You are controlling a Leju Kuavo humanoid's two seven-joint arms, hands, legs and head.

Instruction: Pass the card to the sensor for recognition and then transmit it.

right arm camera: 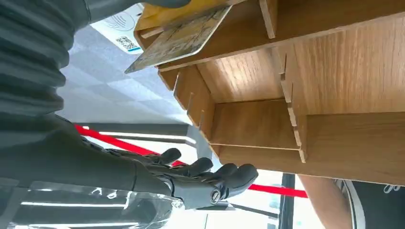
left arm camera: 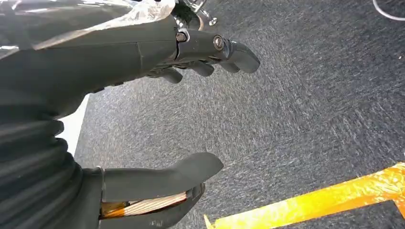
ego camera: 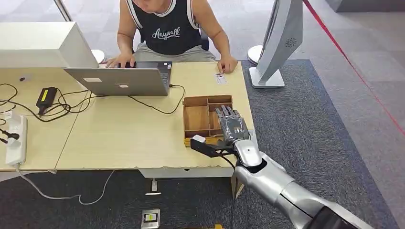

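A pale wooden tabletop [ego camera: 124,138] on grey carpet carries a compartmented wooden tray [ego camera: 197,118] near its right edge. The right hand [ego camera: 231,125] is held over the tray, fingers [right arm camera: 229,175] extended and apart, holding nothing. A yellowish patterned card [right arm camera: 179,39] is seen at the tray's edge, partly cut off. The left hand [left arm camera: 143,62] is open above the carpet.

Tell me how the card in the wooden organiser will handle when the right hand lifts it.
The card looks thin and flat, so probably stiff but light, and likely slick against the right hand. It leans on the rim of the wooden organiser, so a nudge could tip it. Its overhanging edge seems the easiest place to pinch.
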